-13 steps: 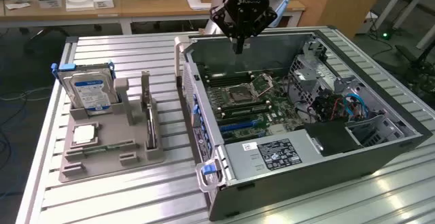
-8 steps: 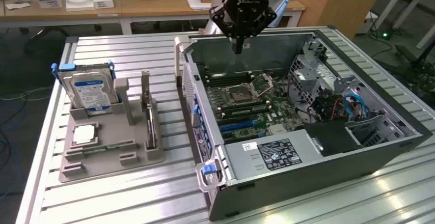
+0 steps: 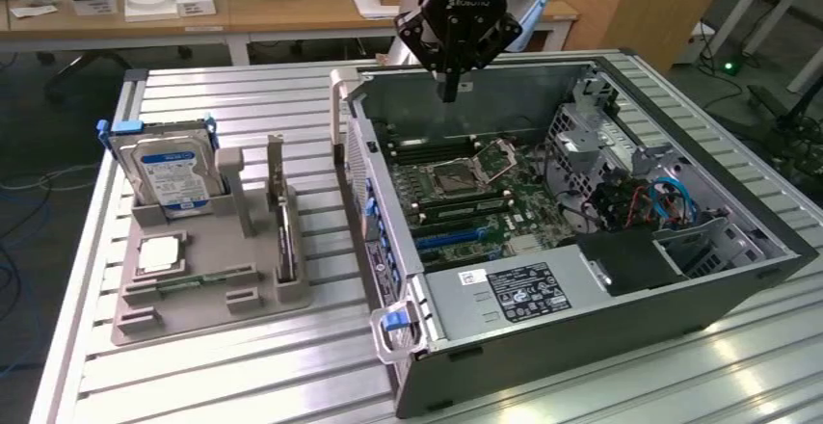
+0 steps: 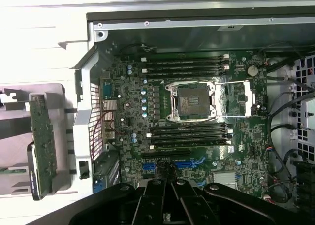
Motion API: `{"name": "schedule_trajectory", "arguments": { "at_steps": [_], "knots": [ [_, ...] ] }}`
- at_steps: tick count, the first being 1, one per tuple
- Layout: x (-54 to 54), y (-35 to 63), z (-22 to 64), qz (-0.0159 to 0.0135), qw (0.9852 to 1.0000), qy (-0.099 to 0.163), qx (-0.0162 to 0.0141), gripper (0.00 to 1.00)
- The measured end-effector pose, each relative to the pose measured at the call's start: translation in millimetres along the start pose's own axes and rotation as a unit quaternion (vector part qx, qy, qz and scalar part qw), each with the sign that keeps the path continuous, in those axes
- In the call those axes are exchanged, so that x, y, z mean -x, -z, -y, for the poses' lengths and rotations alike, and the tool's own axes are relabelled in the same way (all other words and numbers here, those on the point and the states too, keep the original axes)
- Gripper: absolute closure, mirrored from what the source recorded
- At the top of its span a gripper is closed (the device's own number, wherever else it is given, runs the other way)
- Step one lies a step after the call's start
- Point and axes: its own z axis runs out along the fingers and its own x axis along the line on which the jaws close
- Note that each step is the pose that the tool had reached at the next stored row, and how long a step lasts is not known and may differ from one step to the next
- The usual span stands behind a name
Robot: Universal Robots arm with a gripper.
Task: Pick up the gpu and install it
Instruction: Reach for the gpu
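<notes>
Gripper (image 3: pixel 449 90), clenched on nothing, hangs over the open case (image 3: pixel 541 342) and its motherboard (image 4: pixel 133 112), while the gpu (image 3: pixel 279 214) stands upright in a holder (image 3: pixel 193 299) alongside.

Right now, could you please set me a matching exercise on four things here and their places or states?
1 silver hard drive with blue label
2 thin green gpu card with silver bracket
3 black robot hand
4 square metal processor socket

A shut, above the open computer case
B on the green motherboard
C edge-on in the grey holder, nearest the case
D upright in that holder, farthest from the case

Pairs: 1-D, 2-C, 3-A, 4-B
</notes>
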Motion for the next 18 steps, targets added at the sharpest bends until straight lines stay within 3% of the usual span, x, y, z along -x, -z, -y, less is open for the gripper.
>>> {"name": "schedule_trajectory", "arguments": {
  "at_steps": [18],
  "knots": [
    [-16.6, 0.5, 1.2, 0.0000, 1.0000, 0.000, 0.0000, 0.90]
  ]
}}
